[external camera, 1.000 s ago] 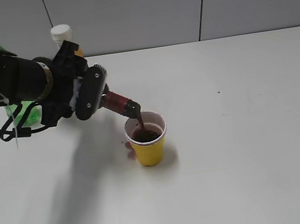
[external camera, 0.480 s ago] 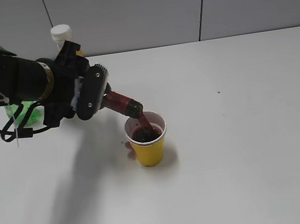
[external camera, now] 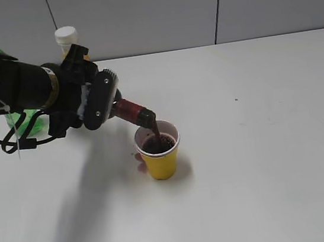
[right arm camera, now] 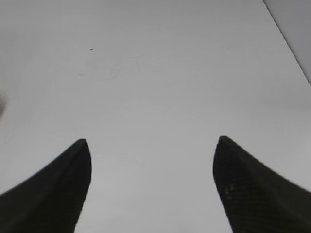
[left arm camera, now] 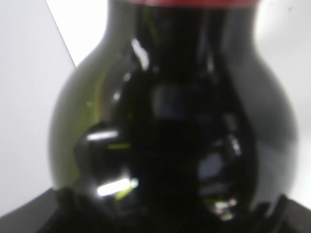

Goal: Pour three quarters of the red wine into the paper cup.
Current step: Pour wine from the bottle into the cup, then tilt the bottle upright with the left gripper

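— Where's the wine bottle?
— In my left gripper, tilted, mouth over the paper cup.
— Behind you?
— Soda bottle and juice bottle, far left on the table.

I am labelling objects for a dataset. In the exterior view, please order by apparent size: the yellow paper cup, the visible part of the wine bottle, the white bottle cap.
1. yellow paper cup
2. wine bottle, only its neck showing
3. white bottle cap, farther back, so unsure
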